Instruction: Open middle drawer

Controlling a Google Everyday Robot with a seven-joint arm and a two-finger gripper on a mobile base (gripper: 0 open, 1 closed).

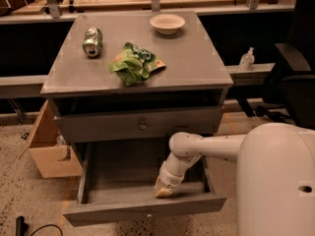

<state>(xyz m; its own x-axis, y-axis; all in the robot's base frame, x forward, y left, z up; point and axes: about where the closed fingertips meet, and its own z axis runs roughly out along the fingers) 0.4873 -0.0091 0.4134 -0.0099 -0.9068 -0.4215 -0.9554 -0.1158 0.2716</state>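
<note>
The grey cabinet (133, 58) has a closed upper drawer (108, 127) with a small round knob. Below it the middle drawer (142, 211) stands pulled far out, its shallow inside showing and a small knob on its front edge. My gripper (164, 191) reaches down into this open drawer at its right half, its tip on the drawer floor just behind the front panel. My white arm (206, 149) comes in from the right. The lowest drawer is hidden under the open one.
On the cabinet top lie a metal can (92, 41), a green chip bag (134, 63) and a white bowl (167, 22). A cardboard box (49, 149) stands on the floor at the left. A black chair (295, 77) is at the right.
</note>
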